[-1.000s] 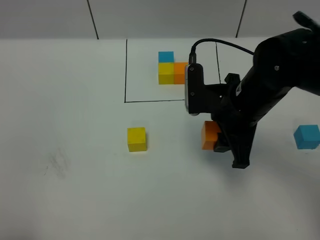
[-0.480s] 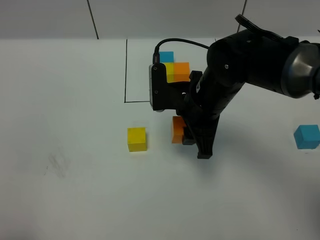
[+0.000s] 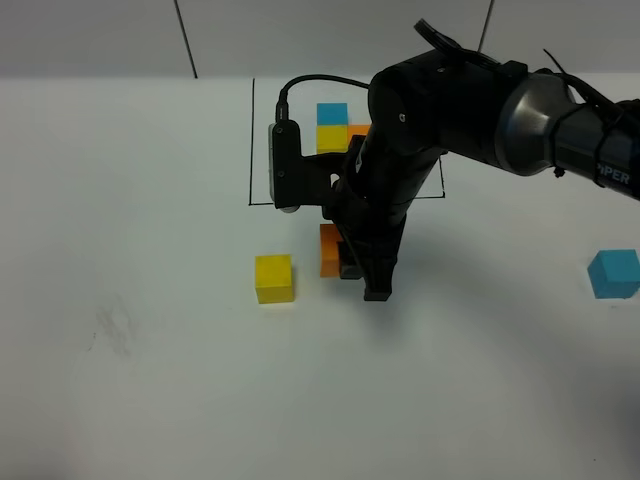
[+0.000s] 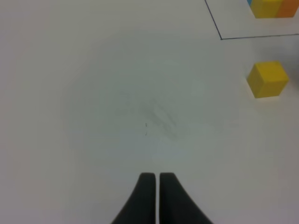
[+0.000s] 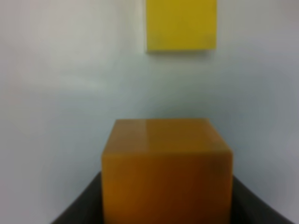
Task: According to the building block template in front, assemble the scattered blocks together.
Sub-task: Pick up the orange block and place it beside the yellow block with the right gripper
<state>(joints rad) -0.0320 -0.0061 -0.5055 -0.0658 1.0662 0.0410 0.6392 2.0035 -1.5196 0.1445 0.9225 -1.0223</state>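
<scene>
My right gripper (image 3: 352,268) is shut on the orange scattered block (image 3: 328,250), holding it just right of the yellow scattered block (image 3: 273,278), with a narrow gap between them. In the right wrist view the orange block (image 5: 167,163) sits between the fingers, and the yellow block (image 5: 181,24) lies ahead of it. The blue scattered block (image 3: 612,273) rests far right. The building block template (image 3: 332,128) stands inside its black frame (image 3: 251,150), partly hidden by the arm. The left gripper (image 4: 153,186) is shut and empty over bare table.
The right arm's dark bulk (image 3: 450,110) spans the frame's right side and partly covers the template's orange cube. The left wrist view shows the yellow block (image 4: 267,79) and a corner of the frame (image 4: 221,38).
The right arm has swung left with the orange block, from right of centre to close beside the yellow block. The left gripper has not moved.
</scene>
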